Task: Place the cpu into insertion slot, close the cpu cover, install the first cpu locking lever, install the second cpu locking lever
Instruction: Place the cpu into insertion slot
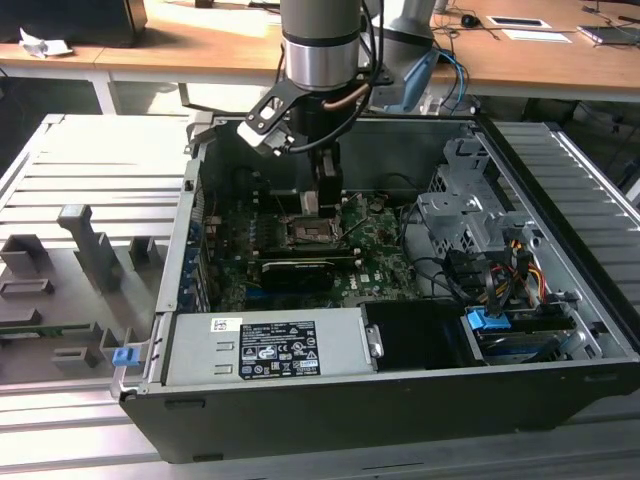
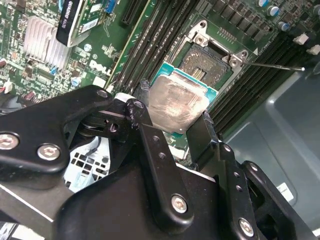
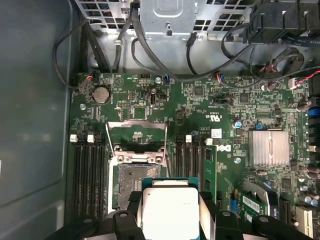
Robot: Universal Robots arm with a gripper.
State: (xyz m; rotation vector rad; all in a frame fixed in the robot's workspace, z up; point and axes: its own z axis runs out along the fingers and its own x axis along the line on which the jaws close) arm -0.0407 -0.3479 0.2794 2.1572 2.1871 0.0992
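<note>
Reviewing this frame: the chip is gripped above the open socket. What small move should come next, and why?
Probably a slight centring shift, then a slow, short descent. The gripper is shut on the cpu, held flat above the insertion slot, and the cpu cover is raised clear. In both wrist views the cpu overlaps part of the insertion slot and looks not yet seated.

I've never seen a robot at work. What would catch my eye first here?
In the exterior view, the robot arm reaches down from above into an open computer case. In the second wrist view, its black fingers pinch a small silvery cpu. They hold it close to the empty insertion slot on the green motherboard, not yet seated.
</note>
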